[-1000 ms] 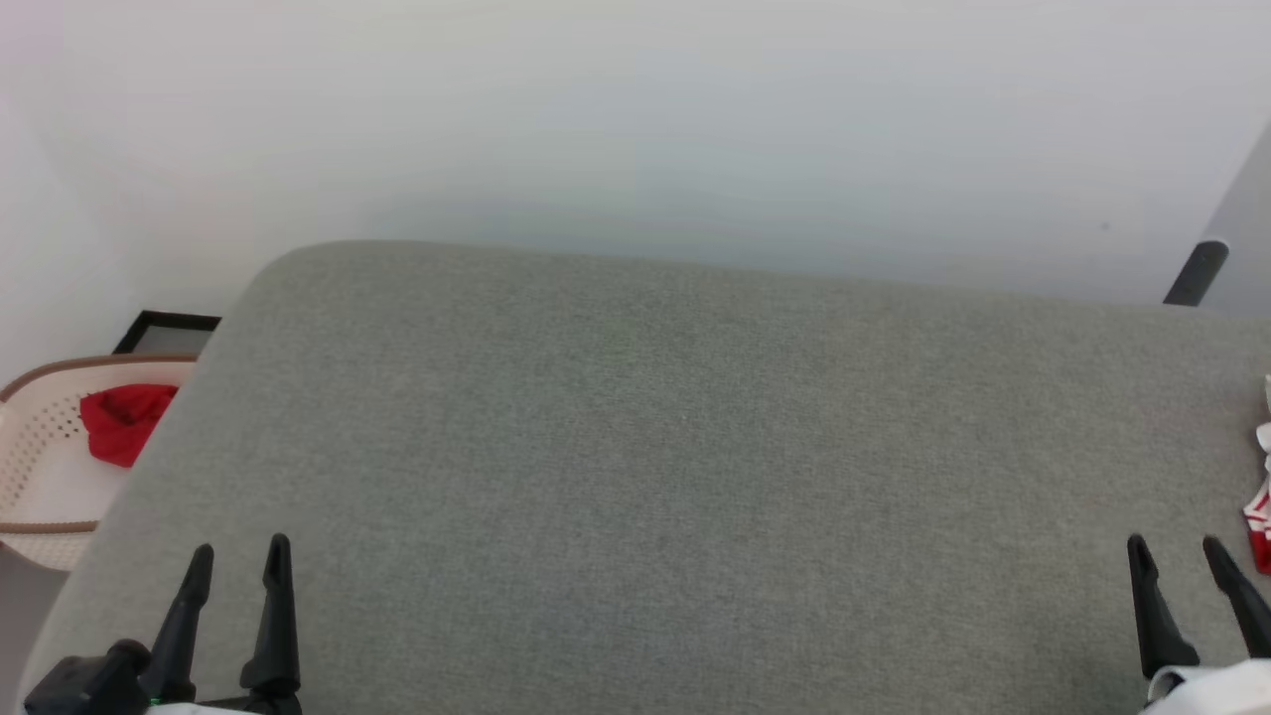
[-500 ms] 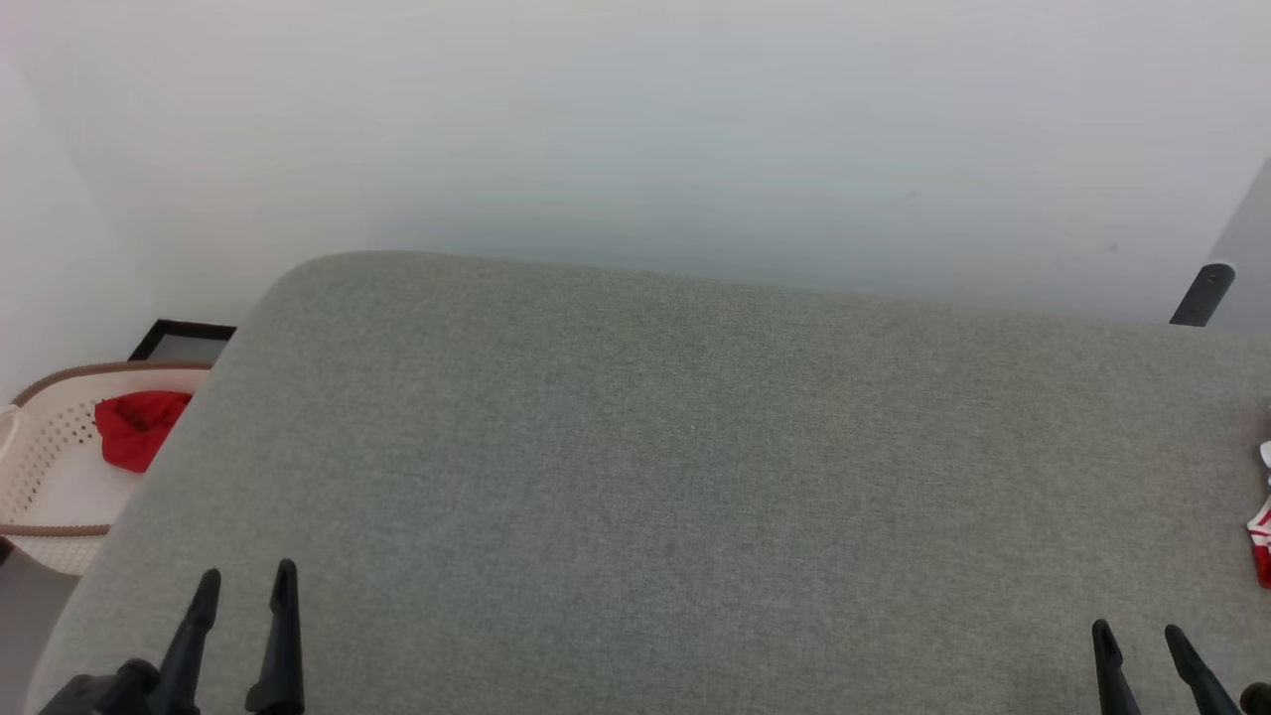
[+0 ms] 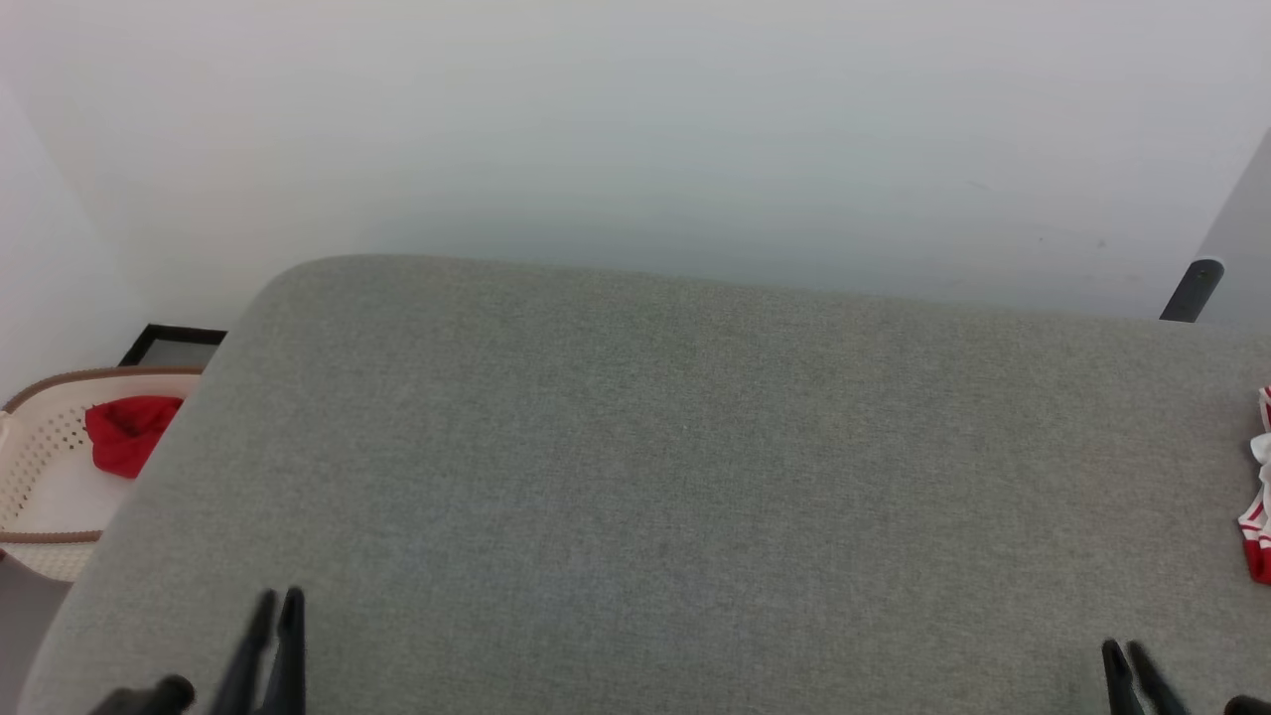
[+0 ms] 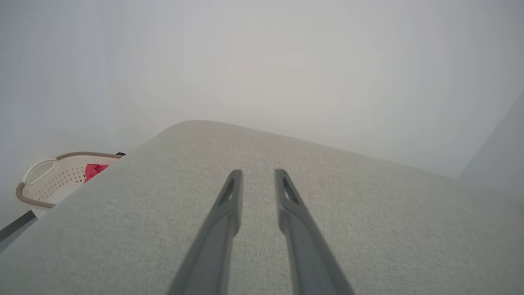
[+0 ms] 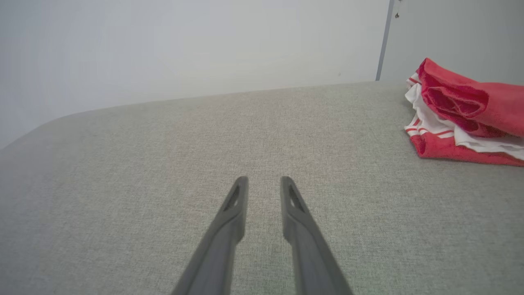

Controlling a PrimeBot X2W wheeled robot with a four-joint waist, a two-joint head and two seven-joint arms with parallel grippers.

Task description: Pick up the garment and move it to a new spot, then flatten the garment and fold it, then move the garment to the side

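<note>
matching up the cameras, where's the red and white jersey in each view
head view: the garment is cut off at the right edge, on the grey cushion
right wrist view: the garment lies folded at upper right, ahead and right of the right gripper
left wrist view: faces the cushion's other end, by the basket
shared landmark: the grey cushion

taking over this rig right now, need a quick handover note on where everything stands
The left end effector has its fingers apart and is empty, over the grey padded surface.
The right end effector has its fingers apart and is empty, short of the garment.
The garment lies in a folded stack at the surface's right edge, touched by neither end effector.
Done: it is folded and set aside.
Left: nothing of the job.
Ignore the plain red cloth in the basket at the left.
</note>
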